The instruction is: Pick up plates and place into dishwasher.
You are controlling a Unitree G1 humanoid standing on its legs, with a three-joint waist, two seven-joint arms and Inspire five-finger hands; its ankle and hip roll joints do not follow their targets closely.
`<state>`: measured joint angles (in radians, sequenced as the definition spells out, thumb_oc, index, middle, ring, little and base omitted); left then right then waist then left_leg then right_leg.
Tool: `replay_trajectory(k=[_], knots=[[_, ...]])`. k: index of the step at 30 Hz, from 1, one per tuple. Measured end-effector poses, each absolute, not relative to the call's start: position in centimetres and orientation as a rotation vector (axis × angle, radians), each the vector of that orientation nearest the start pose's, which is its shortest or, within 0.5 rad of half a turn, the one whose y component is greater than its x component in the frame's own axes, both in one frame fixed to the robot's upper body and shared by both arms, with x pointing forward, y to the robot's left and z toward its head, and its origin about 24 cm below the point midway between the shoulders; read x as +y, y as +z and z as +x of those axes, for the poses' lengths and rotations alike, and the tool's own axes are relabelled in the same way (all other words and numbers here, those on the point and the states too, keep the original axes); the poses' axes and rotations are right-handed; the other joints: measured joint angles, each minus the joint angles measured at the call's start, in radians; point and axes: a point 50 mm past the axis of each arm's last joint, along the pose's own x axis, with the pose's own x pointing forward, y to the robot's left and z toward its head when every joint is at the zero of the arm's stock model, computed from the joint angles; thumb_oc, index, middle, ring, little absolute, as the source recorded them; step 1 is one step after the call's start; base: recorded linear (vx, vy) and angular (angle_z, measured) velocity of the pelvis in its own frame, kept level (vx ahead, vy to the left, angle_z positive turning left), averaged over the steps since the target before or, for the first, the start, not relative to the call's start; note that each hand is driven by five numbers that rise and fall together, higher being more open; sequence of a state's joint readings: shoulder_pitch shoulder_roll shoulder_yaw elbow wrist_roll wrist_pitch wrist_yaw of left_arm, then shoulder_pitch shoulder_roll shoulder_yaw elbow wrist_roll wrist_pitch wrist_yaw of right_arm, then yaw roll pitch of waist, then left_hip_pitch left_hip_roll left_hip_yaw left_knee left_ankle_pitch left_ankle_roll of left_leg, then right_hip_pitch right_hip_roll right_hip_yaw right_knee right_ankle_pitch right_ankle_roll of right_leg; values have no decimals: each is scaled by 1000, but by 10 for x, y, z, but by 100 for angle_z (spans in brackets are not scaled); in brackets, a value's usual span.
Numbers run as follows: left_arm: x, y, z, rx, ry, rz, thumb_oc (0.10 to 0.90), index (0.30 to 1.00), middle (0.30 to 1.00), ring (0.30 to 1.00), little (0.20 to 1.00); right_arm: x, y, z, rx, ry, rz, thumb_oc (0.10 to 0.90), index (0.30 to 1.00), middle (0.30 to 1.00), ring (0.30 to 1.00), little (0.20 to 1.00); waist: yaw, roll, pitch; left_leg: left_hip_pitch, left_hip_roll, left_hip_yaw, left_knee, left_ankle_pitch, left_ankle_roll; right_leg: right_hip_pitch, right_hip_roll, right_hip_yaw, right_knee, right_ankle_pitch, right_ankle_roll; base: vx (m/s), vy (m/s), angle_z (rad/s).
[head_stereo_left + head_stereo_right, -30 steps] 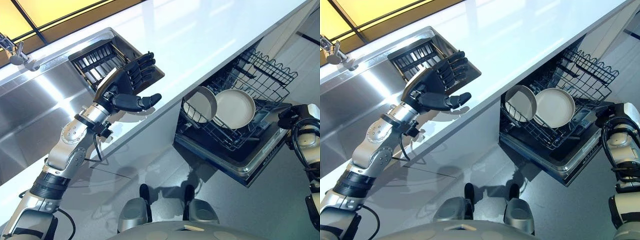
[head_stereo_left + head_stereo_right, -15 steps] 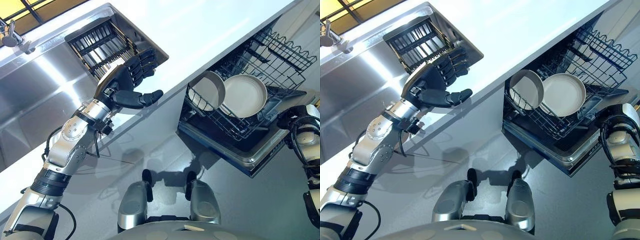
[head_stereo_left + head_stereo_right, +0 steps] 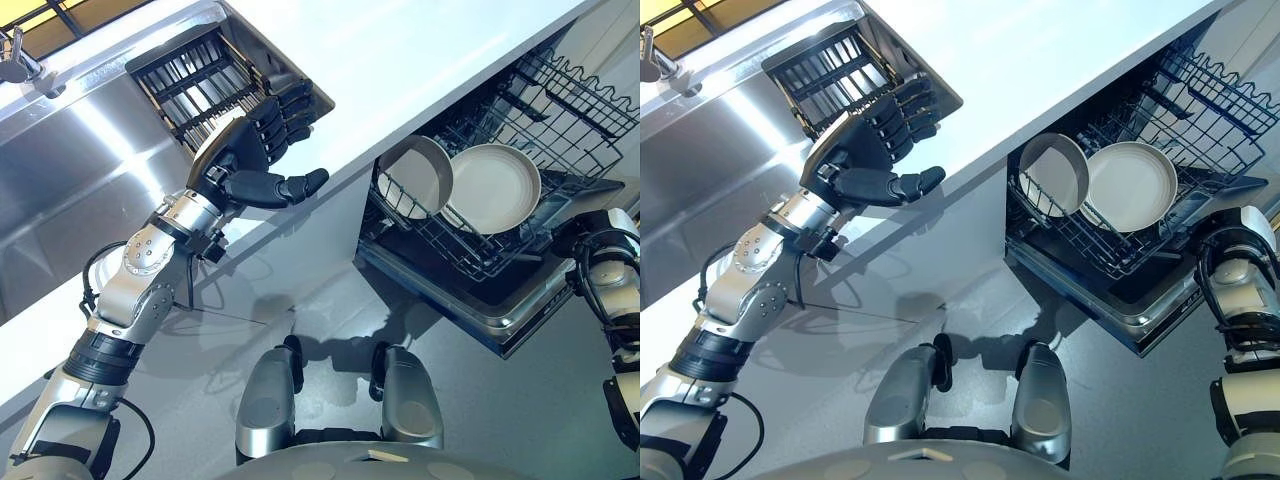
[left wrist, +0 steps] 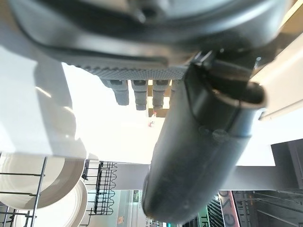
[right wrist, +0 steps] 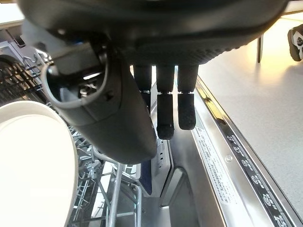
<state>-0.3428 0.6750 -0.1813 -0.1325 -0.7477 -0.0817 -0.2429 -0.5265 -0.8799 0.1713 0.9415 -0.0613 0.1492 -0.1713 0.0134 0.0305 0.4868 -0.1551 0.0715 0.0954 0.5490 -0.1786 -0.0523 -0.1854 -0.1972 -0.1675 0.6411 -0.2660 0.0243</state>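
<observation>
Two plates [image 3: 492, 188] stand on edge in the dishwasher rack [image 3: 560, 110], faces toward the robot, unmoved; left hand [image 3: 250, 160] stays spread above the surface [image 3: 400, 50]; right hand [image 5: 165, 101] relaxed, empty.

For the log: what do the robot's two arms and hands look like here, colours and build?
Both arms are silver-grey metal with rounded joint housings and black ribbed bands. The left hand is dark, with segmented fingers and a bulky black thumb. The right hand is equally dark and segmented, with a grey textured palm pad. Neither thumb wears a white cover.
</observation>
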Motion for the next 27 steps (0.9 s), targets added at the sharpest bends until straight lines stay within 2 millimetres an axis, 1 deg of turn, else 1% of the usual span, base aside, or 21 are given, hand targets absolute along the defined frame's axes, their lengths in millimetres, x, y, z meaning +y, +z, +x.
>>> replay_trajectory(k=[3,6,9,12,16,19,24,27], knots=[[178,181,287,-399,-570,-14,800,900,900,900,900,-403,93,288,494,-554,-925,100,300,300,300,200,0,0,0,-16,0,-6,37,-22,4,-10,-2,2,30,-17,1,63,-3,2],[177,182,287,-404,-574,-13,800,900,900,900,900,-403,92,287,505,-544,-934,100,300,300,300,200,9,-1,1,-25,-1,-8,69,-38,1,-20,-7,9,63,-35,2,70,-7,-1],[176,183,288,-405,-577,-14,800,900,900,900,900,-407,84,282,560,-530,-925,100,300,300,300,200,13,-2,1,-33,-4,-14,108,-58,0,-22,-19,3,101,-60,2,66,-4,11],[175,184,288,-410,-580,-14,800,900,900,900,900,-406,74,279,614,-503,-901,100,300,300,300,200,18,-2,1,-46,-3,-24,138,-72,0,-26,-22,-3,124,-74,1,41,9,7],[174,188,289,-423,-586,-10,800,900,900,900,900,-405,75,281,618,-493,-890,100,300,300,300,200,21,-2,1,-71,-9,-24,176,-86,4,-51,-35,-1,163,-86,3,12,8,2],[173,190,289,-432,-589,-9,800,900,900,900,900,-404,76,284,634,-485,-919,100,300,300,300,200,24,-3,2,-90,-8,-32,204,-96,5,-64,-37,-2,183,-94,2,5,5,3],[173,193,290,-434,-587,-3,800,900,900,900,900,-404,77,287,669,-481,-937,100,300,300,300,200,31,-4,2,-105,-10,-36,227,-100,9,-74,-43,-2,203,-100,2,-3,-1,2],[172,198,291,-451,-588,-1,800,900,900,900,900,-405,79,288,690,-491,-935,100,300,300,300,200,36,-6,2,-125,-15,-42,239,-101,9,-92,-48,-3,218,-103,1,3,-2,5]])
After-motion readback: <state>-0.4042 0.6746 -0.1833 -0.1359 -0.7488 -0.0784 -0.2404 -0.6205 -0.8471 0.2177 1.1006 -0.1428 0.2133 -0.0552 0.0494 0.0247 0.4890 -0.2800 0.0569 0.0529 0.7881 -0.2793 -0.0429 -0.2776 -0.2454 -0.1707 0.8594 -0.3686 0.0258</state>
